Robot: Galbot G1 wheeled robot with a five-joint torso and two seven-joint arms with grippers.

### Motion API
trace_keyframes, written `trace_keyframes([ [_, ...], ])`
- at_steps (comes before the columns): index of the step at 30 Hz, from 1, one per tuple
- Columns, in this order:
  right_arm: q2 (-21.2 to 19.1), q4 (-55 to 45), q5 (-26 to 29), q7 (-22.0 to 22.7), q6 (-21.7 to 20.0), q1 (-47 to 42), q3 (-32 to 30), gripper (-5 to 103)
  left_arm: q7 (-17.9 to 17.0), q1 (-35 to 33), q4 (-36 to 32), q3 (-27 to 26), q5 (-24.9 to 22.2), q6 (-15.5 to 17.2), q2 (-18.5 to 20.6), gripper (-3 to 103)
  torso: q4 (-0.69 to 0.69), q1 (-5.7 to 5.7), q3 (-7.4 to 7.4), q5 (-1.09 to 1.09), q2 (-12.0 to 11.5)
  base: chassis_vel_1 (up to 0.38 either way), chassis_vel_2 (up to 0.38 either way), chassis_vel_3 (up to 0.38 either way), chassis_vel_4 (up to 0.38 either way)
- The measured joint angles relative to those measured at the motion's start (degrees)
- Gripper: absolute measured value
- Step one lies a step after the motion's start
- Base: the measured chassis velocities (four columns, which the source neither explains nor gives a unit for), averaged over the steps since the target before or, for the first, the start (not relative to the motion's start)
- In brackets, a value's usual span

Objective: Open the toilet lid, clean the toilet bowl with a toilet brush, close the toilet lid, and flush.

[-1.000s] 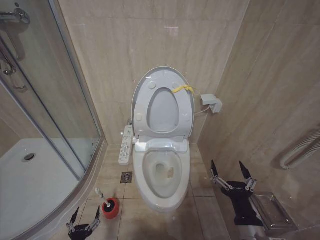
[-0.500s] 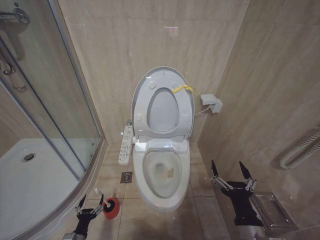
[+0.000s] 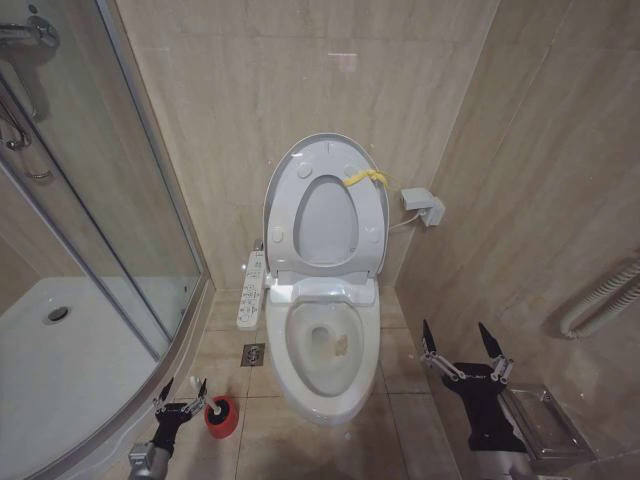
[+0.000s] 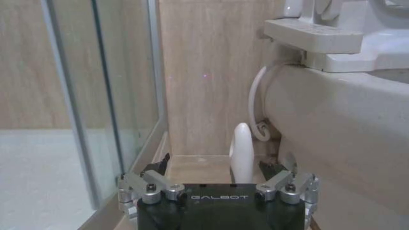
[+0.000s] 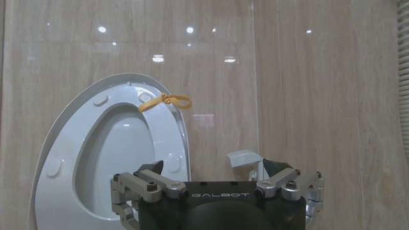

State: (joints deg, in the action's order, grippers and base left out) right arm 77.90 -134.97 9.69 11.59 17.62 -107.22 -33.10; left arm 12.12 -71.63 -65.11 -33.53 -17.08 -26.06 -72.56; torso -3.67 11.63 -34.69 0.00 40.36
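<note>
Closing in over the last second, the left gripper [image 3: 180, 398] now straddles, jaws spread and empty, the slim white toilet brush handle [image 3: 199, 388] in its red cup beside the white ceramic toilet bowl [image 3: 325, 350] (glossy lid [image 3: 325, 205] already up); right gripper [image 3: 464, 350] waits open.

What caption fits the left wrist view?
Open left gripper straddling the upright toilet brush handle beside the toilet bowl.

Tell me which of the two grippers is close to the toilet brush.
The left gripper, low on the floor beside the shower glass: its open fingers flank the toilet brush handle. The right gripper hangs open, across the toilet bowl.
</note>
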Motion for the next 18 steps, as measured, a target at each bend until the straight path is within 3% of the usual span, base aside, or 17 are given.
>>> trace_keyframes([
  [3, 0.00, 0.00, 0.00, 0.00, 0.00, 0.00, 0.00, 100, 0.91, 0.59, 0.51, 0.23, 0.04, -0.09, -0.09, 98, -0.01, 0.00, 0.00, 0.00, 0.00, 0.000, 0.000, 0.000, 0.000],
  [4, 0.00, 0.00, 0.00, 0.00, 0.00, 0.00, 0.00, 100, 1.60, 0.80, 0.69, 0.31, 0.04, -0.18, -0.26, 85, -0.01, 0.00, 0.00, 0.00, 0.00, 0.000, 0.000, 0.000, 0.000],
  [10, 0.00, 0.00, 0.00, 0.00, 0.00, 0.00, 0.00, 100, 3.74, 0.79, 0.95, 0.35, -0.01, -0.82, -0.82, 85, -0.01, 0.00, 0.00, 0.00, 0.00, 0.000, 0.000, 0.000, 0.000],
  [11, 0.00, 0.00, 0.00, 0.00, 0.00, 0.00, 0.00, 100, 3.86, 0.72, 0.97, 0.35, -0.12, -0.86, -0.86, 58, -0.01, 0.00, 0.00, 0.00, 0.00, 0.000, 0.000, 0.000, 0.000],
  [17, 0.00, 0.00, 0.00, 0.00, 0.00, 0.00, 0.00, 100, 4.66, 0.27, 1.15, 0.08, -1.03, -1.04, -0.90, 58, 0.00, 0.00, 0.00, 0.00, 0.00, 0.000, 0.000, 0.000, 0.000],
  [18, 0.00, 0.00, 0.00, 0.00, 0.00, 0.00, 0.00, 100, 4.81, 0.20, 1.17, 0.04, -1.28, -1.08, -0.90, 31, 0.01, 0.00, 0.01, 0.00, 0.00, 0.000, 0.000, 0.000, 0.000],
])
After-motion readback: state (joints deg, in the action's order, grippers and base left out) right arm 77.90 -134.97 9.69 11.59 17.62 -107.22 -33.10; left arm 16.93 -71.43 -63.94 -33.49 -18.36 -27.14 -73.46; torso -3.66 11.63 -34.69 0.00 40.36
